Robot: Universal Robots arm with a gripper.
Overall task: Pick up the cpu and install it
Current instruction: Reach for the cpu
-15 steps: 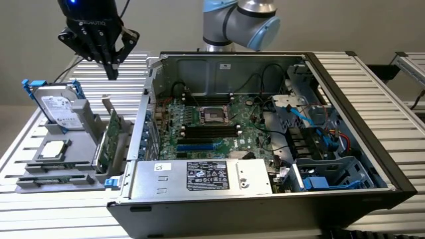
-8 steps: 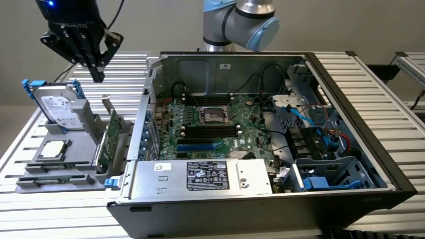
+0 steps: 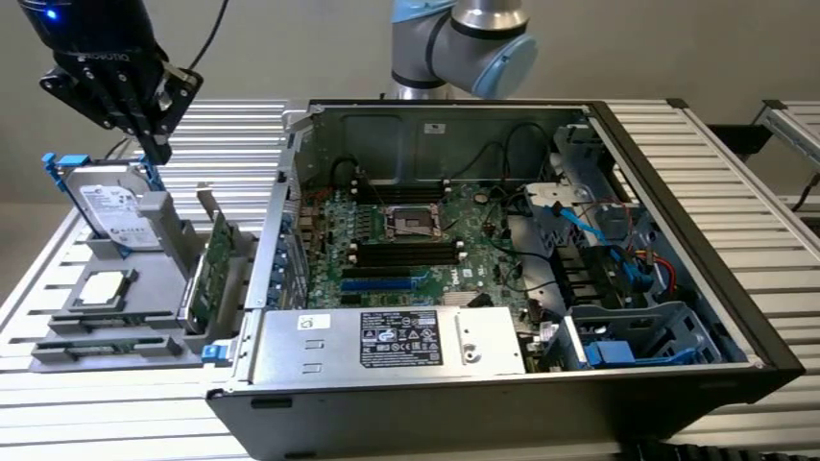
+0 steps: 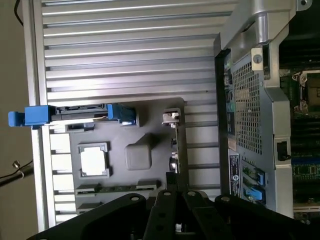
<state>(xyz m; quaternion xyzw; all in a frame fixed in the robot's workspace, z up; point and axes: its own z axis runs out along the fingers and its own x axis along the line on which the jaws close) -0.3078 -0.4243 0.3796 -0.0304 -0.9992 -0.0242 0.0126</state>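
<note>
Silver-grey flat square cpu [image 3: 103, 286] lies in grey plastic tray [image 3: 152, 288]; black gripper [image 3: 154, 149] hovers high over tray, jaws closed, empty. I'd centre over chip, clear of upright silver hard drive [image 3: 113, 206].

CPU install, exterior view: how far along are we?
Nothing looks done yet. The cpu lies in its grey holder outside the computer case, untouched. In hand: nothing; the gripper is shut and empty, hanging above the holder near the hard drive. Left: both pick and install; the motherboard socket looks empty.
</note>
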